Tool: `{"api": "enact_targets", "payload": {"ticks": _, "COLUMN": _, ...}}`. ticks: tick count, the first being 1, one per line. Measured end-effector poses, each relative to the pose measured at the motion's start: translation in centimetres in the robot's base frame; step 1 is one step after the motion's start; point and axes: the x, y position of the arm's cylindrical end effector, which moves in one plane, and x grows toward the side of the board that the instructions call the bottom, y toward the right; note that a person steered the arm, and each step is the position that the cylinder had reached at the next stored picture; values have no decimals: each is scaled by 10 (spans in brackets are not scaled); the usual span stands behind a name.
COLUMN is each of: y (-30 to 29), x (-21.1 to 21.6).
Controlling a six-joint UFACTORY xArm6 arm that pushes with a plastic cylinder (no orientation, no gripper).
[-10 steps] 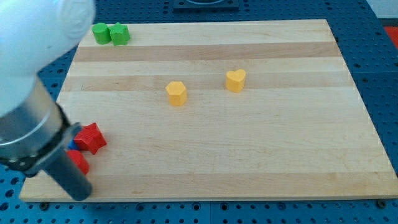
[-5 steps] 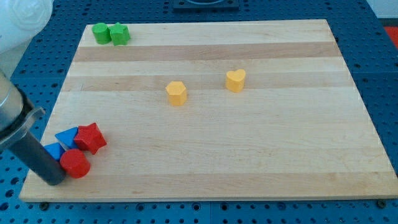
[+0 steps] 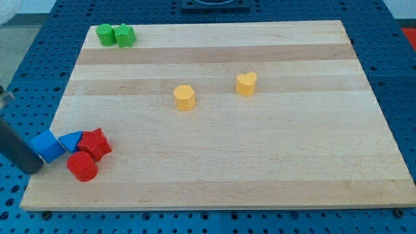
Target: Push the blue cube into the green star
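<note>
At the view's lower left, my tip (image 3: pixel 34 168) sits just left of the blue cube (image 3: pixel 47 145), off the surface (image 3: pixel 260 162) edge. Cube touches blue triangle (image 3: pixel 70 140); red star (image 3: pixel 95 143) and red cylinder (image 3: pixel 82 166) beside. Green star (image 3: pixel 125 35) far off, top left, against green block (image 3: pixel 105 34). No fingers: a bare rod.

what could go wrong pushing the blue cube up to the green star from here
Three risks, as I judge them:
1. The blue cube touches a blue triangular block beside a red star block and red round block; a push may drag them along.
2. My tip sits at the wooden board's left edge, so the cube could slide off.
3. A green round block touches the green star, so the cube may hit it instead.
</note>
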Motion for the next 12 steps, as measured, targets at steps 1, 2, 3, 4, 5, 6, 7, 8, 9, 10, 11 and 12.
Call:
{"api": "enact_targets", "payload": {"ticks": 1, "y": 17, "x": -3}}
{"api": "enact_targets", "payload": {"ticks": 2, "y": 41, "x": -21}}
{"api": "enact_targets", "payload": {"ticks": 3, "y": 30, "x": -62}}
{"api": "enact_targets", "payload": {"ticks": 4, "y": 2, "x": -91}}
{"api": "enact_targets", "payload": {"ticks": 5, "y": 0, "x": -99}}
{"api": "enact_targets", "payload": {"ticks": 6, "y": 0, "x": -100}}
{"api": "enact_targets", "payload": {"ticks": 7, "y": 0, "x": -107}}
{"api": "enact_targets", "payload": {"ticks": 8, "y": 0, "x": -121}}
{"api": "enact_targets", "payload": {"ticks": 9, "y": 0, "x": -138}}
{"api": "enact_targets", "payload": {"ticks": 10, "y": 0, "x": -172}}
{"api": "enact_targets", "payload": {"ticks": 11, "y": 10, "x": -191}}
{"api": "enact_targets", "payload": {"ticks": 12, "y": 39, "x": -188}}
